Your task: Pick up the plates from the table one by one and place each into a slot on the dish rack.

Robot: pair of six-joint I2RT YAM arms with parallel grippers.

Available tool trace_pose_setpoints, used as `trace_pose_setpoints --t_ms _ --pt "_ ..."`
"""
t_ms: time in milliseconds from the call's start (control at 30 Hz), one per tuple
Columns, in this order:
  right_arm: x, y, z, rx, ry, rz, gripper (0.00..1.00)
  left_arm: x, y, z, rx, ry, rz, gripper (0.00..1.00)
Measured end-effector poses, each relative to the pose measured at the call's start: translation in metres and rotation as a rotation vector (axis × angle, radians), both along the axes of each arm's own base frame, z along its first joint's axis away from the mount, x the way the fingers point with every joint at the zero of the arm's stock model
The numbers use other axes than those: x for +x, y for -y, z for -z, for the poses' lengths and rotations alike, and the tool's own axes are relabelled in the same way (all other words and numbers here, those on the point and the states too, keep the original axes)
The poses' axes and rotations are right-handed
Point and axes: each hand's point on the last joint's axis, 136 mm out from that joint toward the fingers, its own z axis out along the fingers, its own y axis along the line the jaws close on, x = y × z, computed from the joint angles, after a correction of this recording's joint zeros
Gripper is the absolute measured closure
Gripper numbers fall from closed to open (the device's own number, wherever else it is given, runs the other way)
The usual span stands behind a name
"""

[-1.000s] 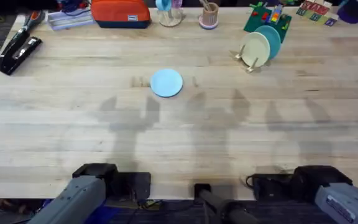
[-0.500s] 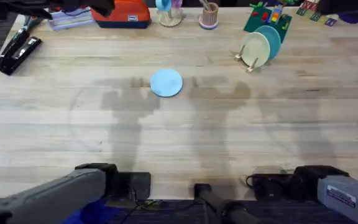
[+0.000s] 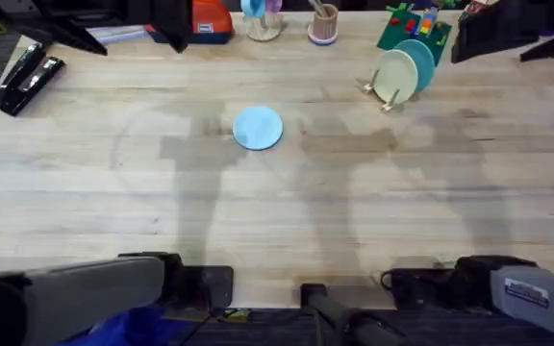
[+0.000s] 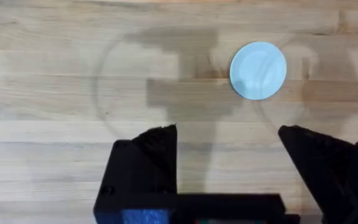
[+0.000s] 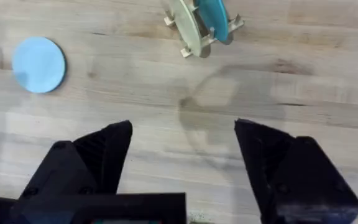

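One light blue plate (image 3: 257,127) lies flat on the table (image 3: 277,211), roughly mid-table, nothing touching it. Same plate shows in the left wrist view (image 4: 258,70) and the right wrist view (image 5: 38,64).

Two plates already stand on edge in the dish rack (image 3: 389,94) at the far right of the table: cream plate (image 3: 393,76) in front, teal plate (image 3: 418,60) just behind it, both upright between the pegs. Right wrist view has the rack (image 5: 199,28) with the cream (image 5: 186,20) and teal (image 5: 214,14) plates side by side in adjacent slots.

Left gripper (image 4: 229,146): fingers spread wide, holding nothing, high above the table, well to the left of the blue plate. Right gripper (image 5: 184,140): fingers likewise apart, empty, over bare table to the right of the rack.

Black stapler (image 3: 29,79) sits at the far left edge, well apart from the plate. Green toy board (image 3: 412,27) sits just behind the rack.
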Motion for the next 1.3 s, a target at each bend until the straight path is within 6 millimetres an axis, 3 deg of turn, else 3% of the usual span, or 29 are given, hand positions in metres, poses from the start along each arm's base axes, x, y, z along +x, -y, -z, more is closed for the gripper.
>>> trace_pose_setpoints --t_ms 67,100,267,300,633,1033,1300 --pt "0.001 0.000 0.002 0.000 -0.007 0.000 0.007 0.001 0.000 0.003 0.000 -0.013 0.001 0.012" --pt "0.001 0.000 0.002 0.000 -0.008 0.000 0.007 0.001 0.000 0.003 -0.001 -0.015 0.000 0.100" --pt "0.001 0.000 0.002 0.000 -0.008 0.000 0.008 0.002 0.000 0.005 0.001 -0.023 0.005 0.846" --pt "0.001 0.000 0.002 0.000 -0.009 0.000 0.008 0.002 0.000 0.005 0.003 -0.024 0.009 0.927" --pt "0.001 0.000 0.002 0.000 -0.008 0.000 0.008 -0.004 0.006 0.007 -0.031 -0.045 0.022 0.960" --pt "0.001 0.000 0.002 0.000 -0.008 0.000 0.008 0.007 0.029 0.003 -0.127 0.006 0.141 0.959" --pt "-0.002 0.000 0.004 0.000 -0.026 0.000 0.007 0.020 0.043 0.044 -0.247 -0.021 0.194 0.959"
